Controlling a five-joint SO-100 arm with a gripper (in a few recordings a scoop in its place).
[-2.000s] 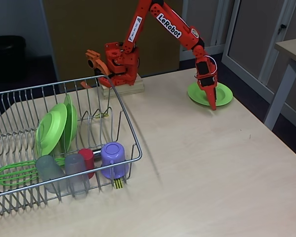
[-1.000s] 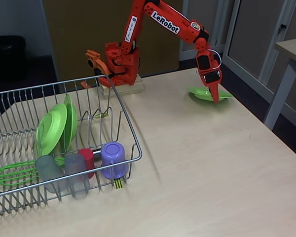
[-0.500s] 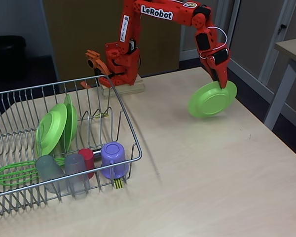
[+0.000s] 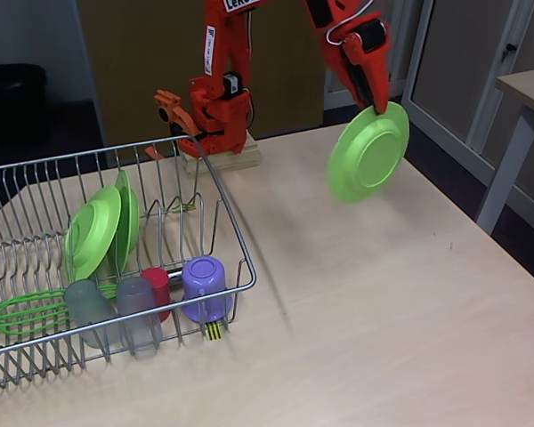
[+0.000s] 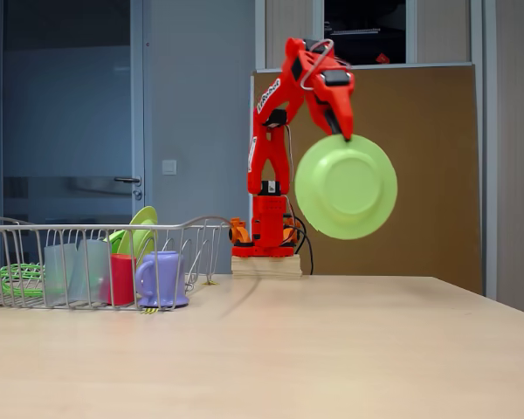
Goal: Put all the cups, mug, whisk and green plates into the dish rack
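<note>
Orange-red, the arm reaches up over the table (image 4: 400, 294), and its claw (image 4: 378, 105) is clamped on the top rim of a green plate (image 4: 368, 154), which hangs on edge in the air, well clear of the tabletop, right of the dish rack (image 4: 236, 245). In the low side view the same plate (image 5: 346, 186) dangles face-on from the claw (image 5: 346, 133). Inside the rack at the left, two more green plates (image 4: 98, 229) stand on edge between the prongs. Along its near side sit two grey cups (image 4: 116, 311), a red cup (image 4: 158, 289) and the purple mug (image 4: 204, 287), mouth down. A green whisk (image 4: 22, 313) lies in the rack's near left corner.
</note>
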